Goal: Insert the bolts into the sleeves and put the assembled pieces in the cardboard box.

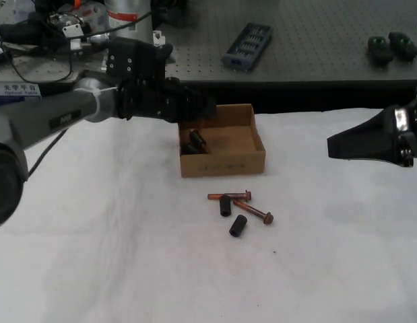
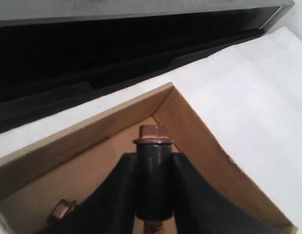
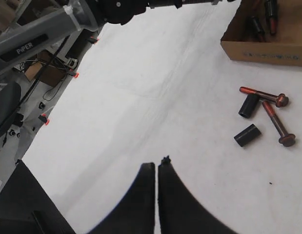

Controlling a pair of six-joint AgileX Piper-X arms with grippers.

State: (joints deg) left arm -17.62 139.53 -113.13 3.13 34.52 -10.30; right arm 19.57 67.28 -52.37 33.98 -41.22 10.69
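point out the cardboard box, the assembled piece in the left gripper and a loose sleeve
cardboard box (image 1: 225, 165): high view, front wall
assembled piece (image 2: 153, 180): left wrist view, sleeve body
loose sleeve (image 1: 238, 226): high view, its side

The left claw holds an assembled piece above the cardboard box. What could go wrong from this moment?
1. The left claw grips only the sleeve; the bolt may slide out on release.
2. Both hang near a wall of the cardboard box, so they might strike the rim and fall outside.
3. The loose sleeves lie close to the loose bolts; a pick there may knock one away.
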